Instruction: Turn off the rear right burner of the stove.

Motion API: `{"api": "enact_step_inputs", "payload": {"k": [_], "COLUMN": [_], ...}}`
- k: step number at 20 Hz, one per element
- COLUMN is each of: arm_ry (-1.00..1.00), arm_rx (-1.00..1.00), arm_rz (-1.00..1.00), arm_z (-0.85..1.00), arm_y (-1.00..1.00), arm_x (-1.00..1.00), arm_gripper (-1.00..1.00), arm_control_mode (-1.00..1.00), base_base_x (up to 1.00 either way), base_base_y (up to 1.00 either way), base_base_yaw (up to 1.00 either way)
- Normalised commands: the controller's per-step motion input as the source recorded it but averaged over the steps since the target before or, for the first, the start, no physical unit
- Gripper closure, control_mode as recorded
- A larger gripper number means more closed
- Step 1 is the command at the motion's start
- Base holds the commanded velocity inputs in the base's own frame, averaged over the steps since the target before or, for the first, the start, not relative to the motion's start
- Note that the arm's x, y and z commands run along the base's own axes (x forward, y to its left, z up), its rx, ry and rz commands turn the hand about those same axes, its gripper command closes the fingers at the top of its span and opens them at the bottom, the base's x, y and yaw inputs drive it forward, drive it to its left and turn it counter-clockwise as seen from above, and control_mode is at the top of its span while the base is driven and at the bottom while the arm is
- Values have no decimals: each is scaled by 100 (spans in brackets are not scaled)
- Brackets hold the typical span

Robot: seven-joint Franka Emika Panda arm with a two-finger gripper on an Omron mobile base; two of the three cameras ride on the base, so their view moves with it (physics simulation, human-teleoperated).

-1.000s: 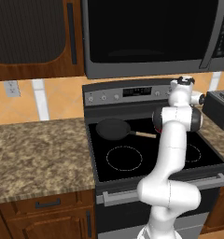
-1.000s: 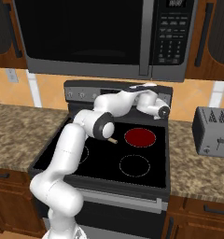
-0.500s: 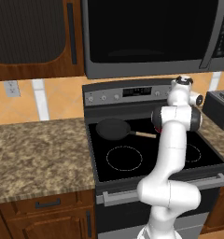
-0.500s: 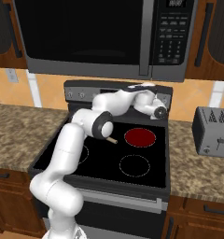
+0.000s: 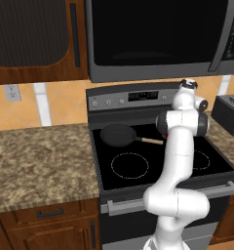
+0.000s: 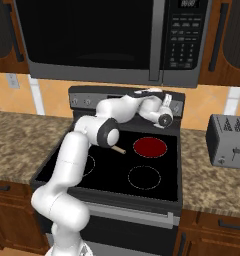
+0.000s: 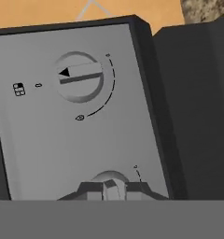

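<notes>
I see my claw (image 7: 110, 186) clamped on a knob (image 7: 109, 178) of the stove (image 6: 157, 181) panel; the rear right burner (image 6: 150, 147) glows solid red.

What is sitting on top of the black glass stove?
On the black glass stove sits a dark frying pan with a wooden handle. The white arm hides part of the cooktop behind it.

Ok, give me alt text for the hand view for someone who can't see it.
Close-up of the stove's grey control panel with a round knob, its black arrow pointing left. The pincer sits at the bottom, over a second knob.
</notes>
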Motion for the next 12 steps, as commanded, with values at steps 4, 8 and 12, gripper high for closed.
{"api": "enact_step_inputs", "payload": {"k": [4,8,12], "arm_ry": [13,17,13], "arm_rx": [41,45,49], "arm_rz": [-19,-19,-20], "arm_z": [0,0,0], "arm_y": [0,0,0], "arm_x": [36,42,40], "arm_gripper": [100,100,100], "arm_control_mode": [-100,-100,-100], "base_base_x": [0,0,0], "base_base_y": [0,0,0], "base_base_yaw": [0,0,0]}}
